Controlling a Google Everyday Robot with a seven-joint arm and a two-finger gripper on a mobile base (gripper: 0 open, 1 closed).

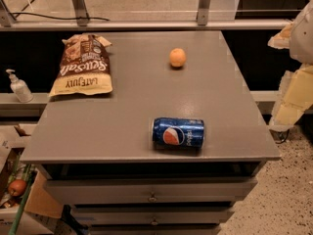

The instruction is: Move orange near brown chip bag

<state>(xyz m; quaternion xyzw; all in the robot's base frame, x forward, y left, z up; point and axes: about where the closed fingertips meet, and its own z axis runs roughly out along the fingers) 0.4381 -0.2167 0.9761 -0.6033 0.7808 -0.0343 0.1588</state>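
Note:
The orange (177, 57) sits on the grey table top (146, 97), toward the back and right of the middle. The brown chip bag (83, 65) lies flat at the back left corner, with its pale yellow band toward the front. A wide stretch of bare table lies between them. My gripper (295, 94) shows as pale cream and white parts at the right edge of the view, beyond the table's right side and well away from the orange. It holds nothing that I can see.
A blue Pepsi can (178, 132) lies on its side near the table's front edge. A white pump bottle (18, 86) stands on a ledge to the left. A reddish fruit (17, 187) lies in a box at the lower left. Drawers (151, 192) sit under the top.

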